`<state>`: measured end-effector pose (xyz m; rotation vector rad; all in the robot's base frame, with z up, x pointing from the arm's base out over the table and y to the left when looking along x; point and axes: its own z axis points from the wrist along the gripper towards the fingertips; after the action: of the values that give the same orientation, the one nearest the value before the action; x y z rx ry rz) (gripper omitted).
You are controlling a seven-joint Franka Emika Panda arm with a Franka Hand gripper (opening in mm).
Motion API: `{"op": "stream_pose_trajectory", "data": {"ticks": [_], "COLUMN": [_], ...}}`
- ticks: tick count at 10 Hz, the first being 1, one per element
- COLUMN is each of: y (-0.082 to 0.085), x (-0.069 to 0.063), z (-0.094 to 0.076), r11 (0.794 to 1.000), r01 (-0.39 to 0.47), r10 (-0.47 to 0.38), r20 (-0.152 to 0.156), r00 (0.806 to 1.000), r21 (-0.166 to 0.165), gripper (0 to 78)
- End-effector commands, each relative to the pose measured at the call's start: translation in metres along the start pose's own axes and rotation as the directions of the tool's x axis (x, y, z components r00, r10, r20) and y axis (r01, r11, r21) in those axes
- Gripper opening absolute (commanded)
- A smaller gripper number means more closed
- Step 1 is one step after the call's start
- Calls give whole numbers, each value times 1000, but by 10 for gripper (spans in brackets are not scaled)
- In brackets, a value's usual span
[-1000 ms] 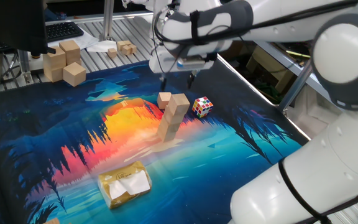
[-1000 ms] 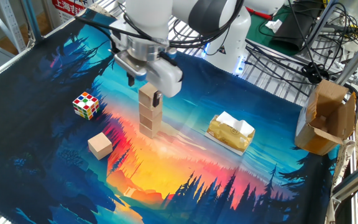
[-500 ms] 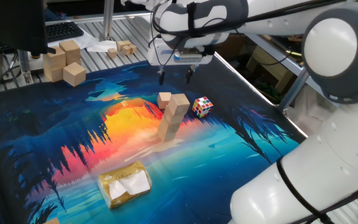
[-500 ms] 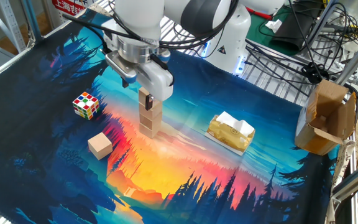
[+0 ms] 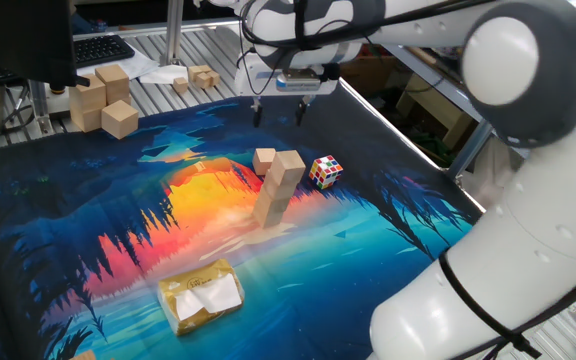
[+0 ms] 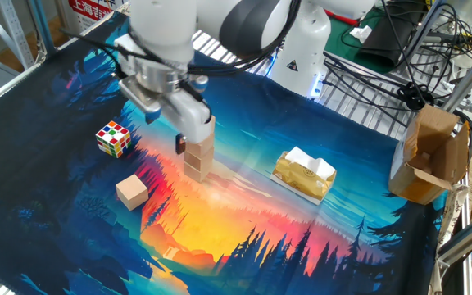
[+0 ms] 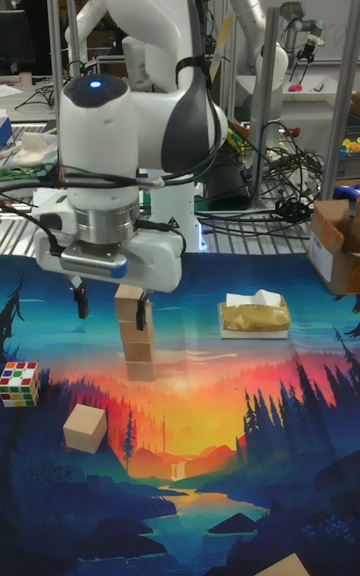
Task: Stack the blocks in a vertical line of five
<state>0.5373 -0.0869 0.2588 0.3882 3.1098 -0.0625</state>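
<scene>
Blocks, stacked: light-tan wooden cubes stand in one upright column (image 5: 279, 188) (image 6: 198, 154) (image 7: 136, 336) near the middle of the surface; the upper cube sits slightly turned on the ones below. The claw hides part of the column in two views, so I cannot tell the exact count.
Blocks, loose: one cube (image 5: 264, 160) (image 6: 132, 192) (image 7: 85, 429) lies flat on the surface just beside the column's foot, apart from it.
Claw: its two fingers are spread wide with nothing between them (image 5: 279, 112) (image 6: 162, 129) (image 7: 112, 310). It hangs in the air above the surface, higher than the column's top and off to one side of it, touching no cube. In the tall fixed view one finger crosses in front of the top cube.
Surface: covered by a printed mat (image 5: 418, 240) (image 6: 318, 246) (image 7: 230, 476) showing a sunset, dark trees and blue water.
Puzzle cube: multicoloured (image 5: 326, 171) (image 6: 113, 138) (image 7: 20, 383), resting on the mat near the column, on the side away from the packet.
Packet: a yellow pack with white tissue at its top (image 5: 201, 295) (image 6: 304, 174) (image 7: 254, 316), flat on the mat, well apart from the column.
Larger wooden blocks: a pale group (image 5: 103, 98) sits on the slatted metal beyond the mat's edge.
Cardboard box: open (image 6: 428, 156) (image 7: 335, 246), standing on the mat's far corner.
</scene>
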Motion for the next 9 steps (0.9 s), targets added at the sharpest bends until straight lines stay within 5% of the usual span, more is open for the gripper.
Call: {"op": "stream_pose_trajectory", "data": {"ticks": [1,9], "y": [-1,-1], "x": [-10,-29], "z": [4,28], "r11": [1000,1000], "r01": [8,11], "r10": [-8,-11], "r20": [4,12], "r00": [1000,1000], "r21": [-2,-11], "gripper": [775,775]}}
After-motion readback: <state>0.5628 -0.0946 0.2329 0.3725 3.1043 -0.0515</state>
